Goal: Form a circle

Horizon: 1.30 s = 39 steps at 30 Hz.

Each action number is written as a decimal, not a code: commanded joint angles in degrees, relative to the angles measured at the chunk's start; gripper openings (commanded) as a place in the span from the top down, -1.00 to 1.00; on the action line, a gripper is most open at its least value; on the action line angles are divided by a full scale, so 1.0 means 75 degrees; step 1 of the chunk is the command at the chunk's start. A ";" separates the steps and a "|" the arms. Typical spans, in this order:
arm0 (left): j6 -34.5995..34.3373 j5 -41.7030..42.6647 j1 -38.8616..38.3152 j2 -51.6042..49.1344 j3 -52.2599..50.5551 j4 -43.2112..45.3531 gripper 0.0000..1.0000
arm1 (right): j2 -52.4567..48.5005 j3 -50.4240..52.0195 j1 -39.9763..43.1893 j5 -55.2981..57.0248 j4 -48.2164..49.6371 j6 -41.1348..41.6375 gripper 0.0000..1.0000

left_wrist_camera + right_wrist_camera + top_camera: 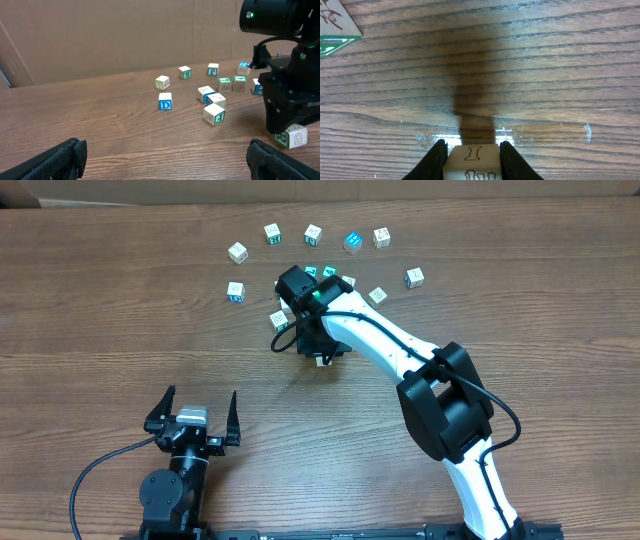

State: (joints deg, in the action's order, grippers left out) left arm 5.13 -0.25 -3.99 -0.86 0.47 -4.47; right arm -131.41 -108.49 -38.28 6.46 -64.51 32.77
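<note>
Pinching one letter cube [471, 164] by its flat sides, my right gripper [472, 150] closed snug.
Light, hard, slick, I judge; it's at the near gap of the ring of cubes [313, 234]; left gripper [201, 395] gapes empty.

A brown wood-grain table [110, 330] is bounded at 12 o'clock by a plain cardboard wall [100, 35]; soft glare is reflected.

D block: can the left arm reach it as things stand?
Probably yes. The left gripper is open, with only bare table between it and the D block; the right arm, gripping another block, is off to the side.
</note>
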 commanded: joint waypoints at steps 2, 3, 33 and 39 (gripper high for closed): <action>0.0172 -0.0020 0.0044 0.0082 -0.0026 0.0006 -0.99 | 0.0361 -0.0012 0.0020 0.0131 0.0003 -0.0032 0.46; 0.0172 -0.0020 0.0044 0.0082 -0.0026 0.0006 -0.99 | 0.0361 -0.0012 0.0020 0.0131 0.0003 -0.0032 0.46; 0.0172 -0.0020 0.0044 0.0082 -0.0026 0.0006 -0.99 | 0.0361 0.0047 0.0020 0.0192 0.0399 -0.0038 0.45; 0.0172 -0.0020 0.0044 0.0082 -0.0026 0.0006 -0.99 | 0.0347 0.0216 0.0020 0.0192 0.0615 -0.0035 0.46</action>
State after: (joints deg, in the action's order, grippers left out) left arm 5.13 -0.25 -3.99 -0.86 0.47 -4.47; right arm -131.41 -107.77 -38.28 6.90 -60.05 32.77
